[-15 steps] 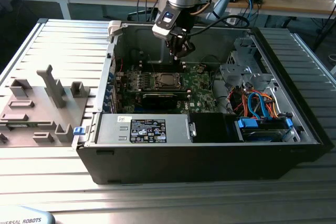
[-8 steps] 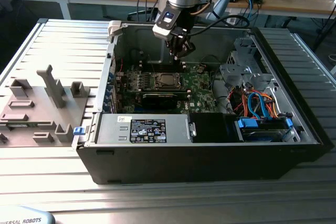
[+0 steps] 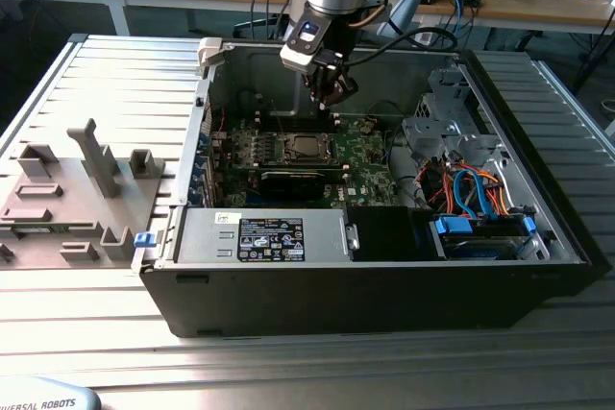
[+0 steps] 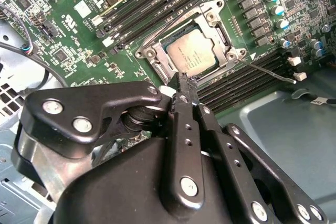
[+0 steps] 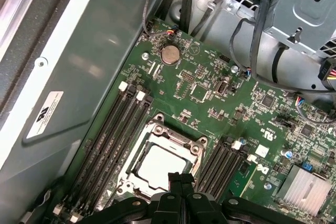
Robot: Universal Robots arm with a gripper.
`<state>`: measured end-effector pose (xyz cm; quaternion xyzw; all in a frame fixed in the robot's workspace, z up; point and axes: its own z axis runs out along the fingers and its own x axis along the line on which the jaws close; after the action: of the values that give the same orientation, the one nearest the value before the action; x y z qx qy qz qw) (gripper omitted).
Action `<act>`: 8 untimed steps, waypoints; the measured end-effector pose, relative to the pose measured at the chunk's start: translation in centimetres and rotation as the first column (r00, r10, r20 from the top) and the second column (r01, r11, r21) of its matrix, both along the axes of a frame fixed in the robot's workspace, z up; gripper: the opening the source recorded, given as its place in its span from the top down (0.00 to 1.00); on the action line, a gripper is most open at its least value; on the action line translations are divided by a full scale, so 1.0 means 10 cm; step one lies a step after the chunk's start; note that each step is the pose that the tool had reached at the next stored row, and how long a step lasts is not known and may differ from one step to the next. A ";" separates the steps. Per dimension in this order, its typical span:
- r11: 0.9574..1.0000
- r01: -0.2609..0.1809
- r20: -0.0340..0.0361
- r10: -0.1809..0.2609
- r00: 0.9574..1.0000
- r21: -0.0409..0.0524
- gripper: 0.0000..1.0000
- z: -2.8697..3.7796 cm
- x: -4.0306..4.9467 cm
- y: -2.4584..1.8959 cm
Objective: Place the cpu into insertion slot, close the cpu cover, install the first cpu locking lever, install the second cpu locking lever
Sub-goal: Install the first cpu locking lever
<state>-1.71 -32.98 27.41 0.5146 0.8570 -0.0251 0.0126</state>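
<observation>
**Gripper poised over the covered socket**

The arm reached straight down from above into the open computer case (image 3: 384, 287), which lay on its side on a slatted metal table (image 3: 106, 64). Its silver wrist section stood nearly upright. The gripper (image 3: 333, 99) pointed down at the green motherboard (image 4: 79, 9), and in the exterior view it sat just behind the socket and a little toward that view's right.

In both wrist views the black fingers (image 5: 175, 181) were pressed together along their length with nothing between them. In the second wrist view the gripper's tip (image 4: 182, 80) lay over the near edge of the cpu cover (image 4: 156, 55). Whether it touched the metal could not be told.

The cpu (image 4: 193, 51) sat flat in the insertion slot (image 3: 285, 149), its dull silver top showing through the cover's square cut-out. The cover itself lay down flat around the chip, as the first wrist view (image 5: 173, 136) also showed.

A thin locking lever (image 4: 269, 71) ran out from one corner of the socket across the memory slots (image 4: 247, 85). A second lever (image 4: 169, 22) ran along another side of the cover. Whether either was hooked down could not be told.

A grey power supply (image 3: 259, 237) filled the case's near side, and blue and orange cables (image 3: 471, 189) lay toward the exterior view's right.
</observation>
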 end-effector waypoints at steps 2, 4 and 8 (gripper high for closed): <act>1.000 -0.003 0.000 0.003 1.000 0.000 0.89 0.000 0.000 0.000; 1.000 -0.005 0.000 0.005 1.000 0.000 0.89 0.000 0.000 0.000; 1.000 -0.011 0.000 0.011 1.000 0.000 0.89 0.000 0.000 0.000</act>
<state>-1.71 -32.98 27.41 0.5098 0.8598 -0.0250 0.0127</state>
